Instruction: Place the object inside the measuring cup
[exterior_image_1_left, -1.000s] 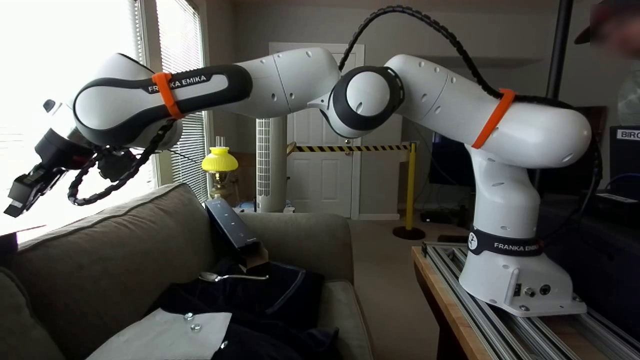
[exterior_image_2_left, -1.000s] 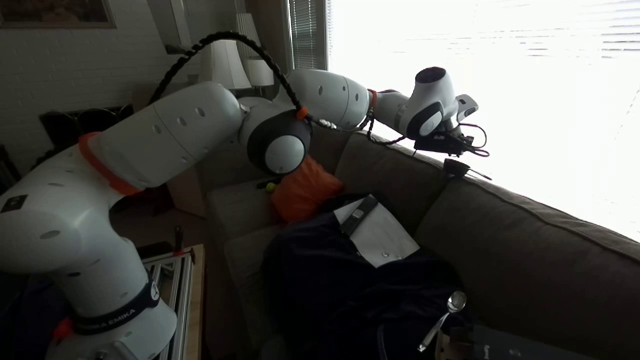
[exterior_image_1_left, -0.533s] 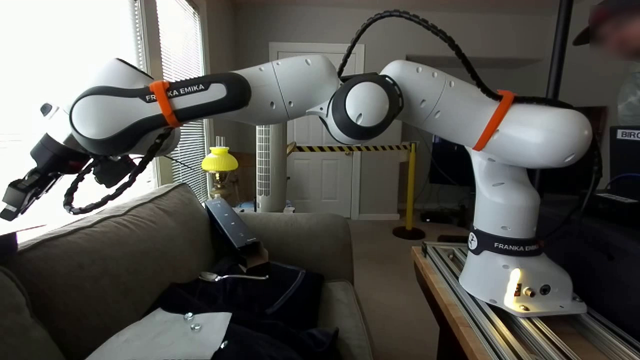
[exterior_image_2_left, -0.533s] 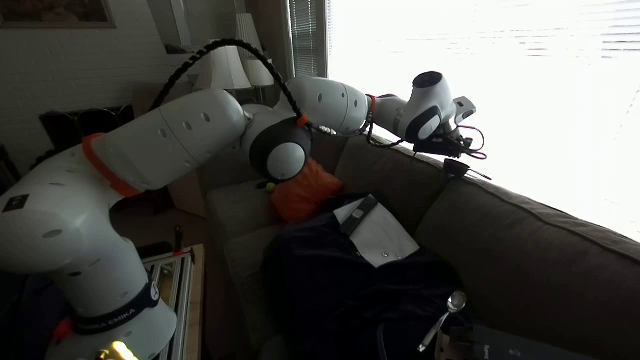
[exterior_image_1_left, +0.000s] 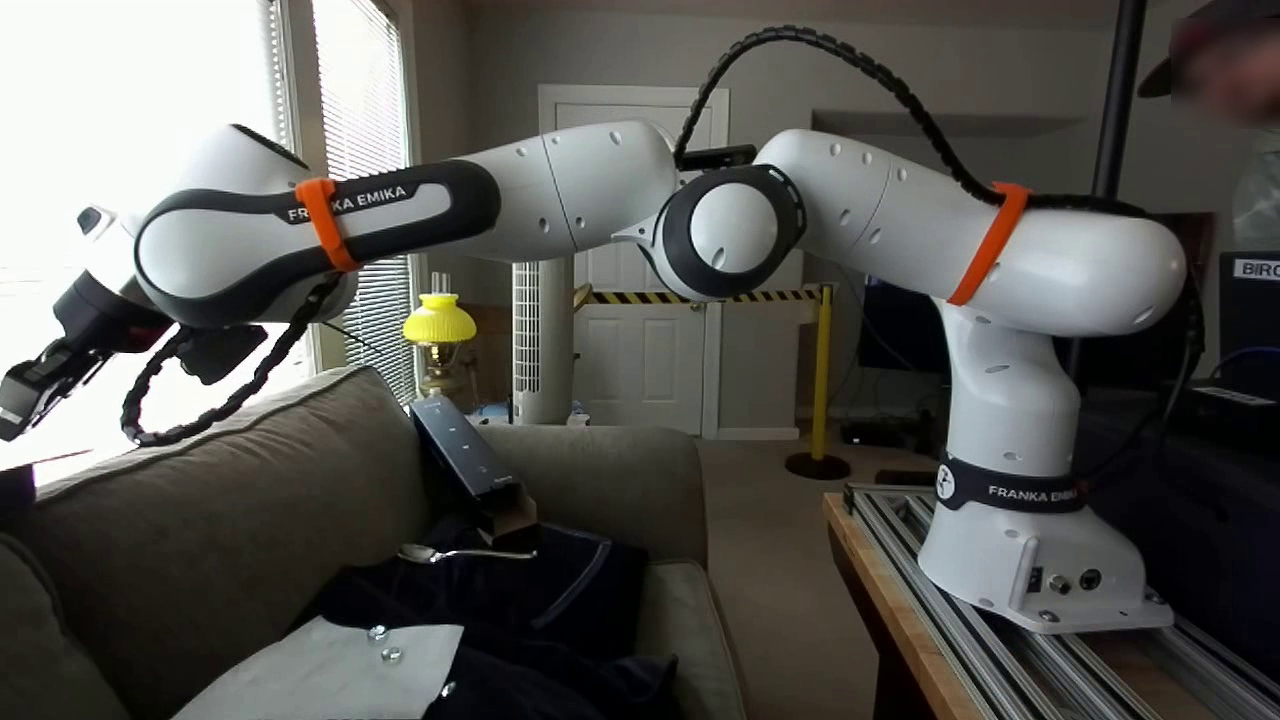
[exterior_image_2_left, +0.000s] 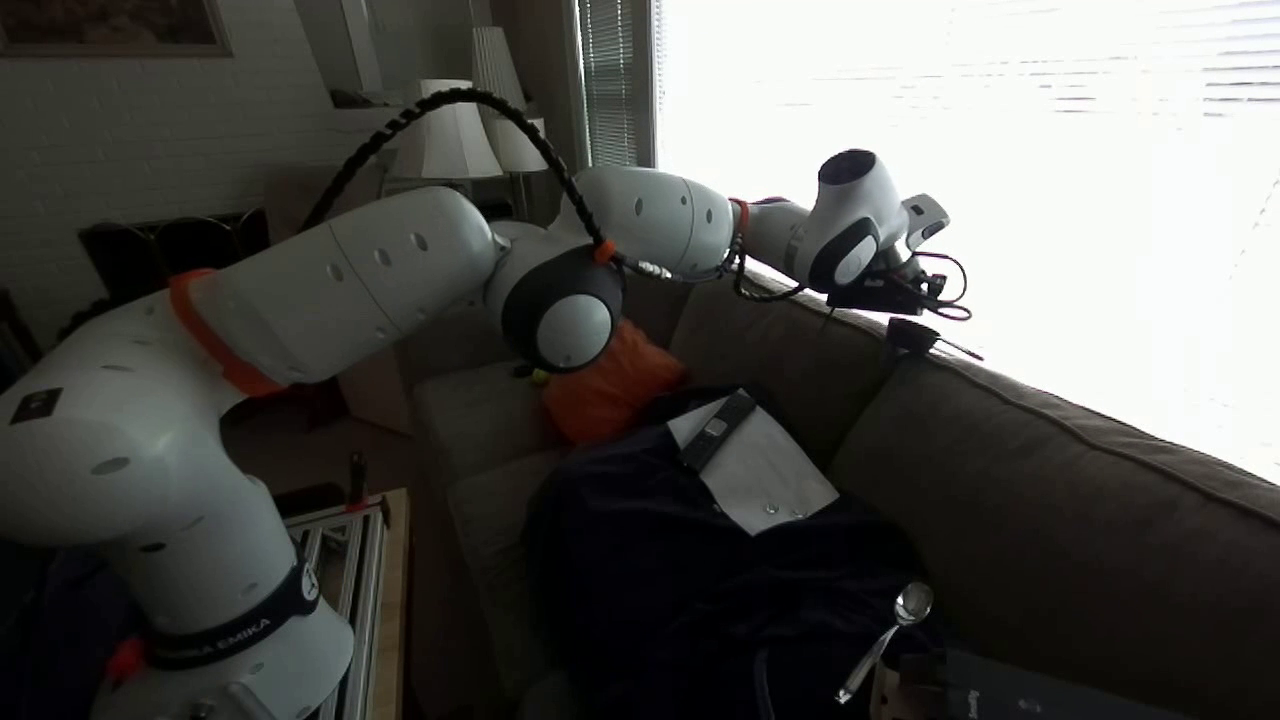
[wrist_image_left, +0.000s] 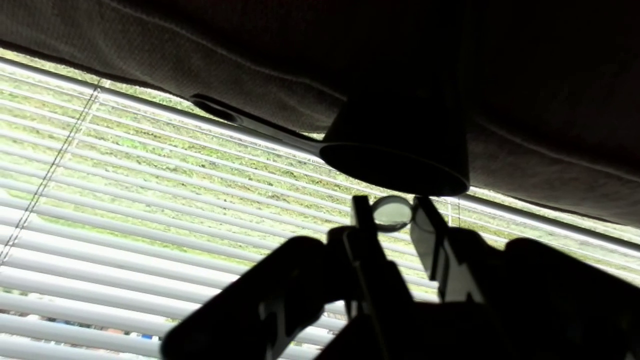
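Observation:
A small clear glass bead (wrist_image_left: 392, 214) is pinched between the fingertips of my gripper (wrist_image_left: 391, 207) in the wrist view. The dark measuring cup (wrist_image_left: 400, 130) is just beyond the fingertips there, its rim facing them and its handle pointing left. In an exterior view the cup (exterior_image_2_left: 910, 337) sits on top of the sofa back, handle toward the window. My gripper (exterior_image_2_left: 918, 298) is just above it there. In an exterior view my gripper (exterior_image_1_left: 15, 415) is at the left edge, above a dark shape (exterior_image_1_left: 15, 488) that looks like part of the cup. The cup's inside is too dark to see.
The grey sofa (exterior_image_1_left: 260, 470) runs below the arm, with window blinds (wrist_image_left: 125, 200) behind it. On the seat lie dark cloth, a white sheet (exterior_image_2_left: 765, 465) with clear beads (exterior_image_1_left: 390, 655), a remote (exterior_image_2_left: 715, 430), a spoon (exterior_image_2_left: 885, 640), a box (exterior_image_1_left: 465, 450) and an orange bag (exterior_image_2_left: 610, 385).
The arm has moved, bringing my gripper slightly outward, closer to the cup. The cup and the things on the sofa have not moved.

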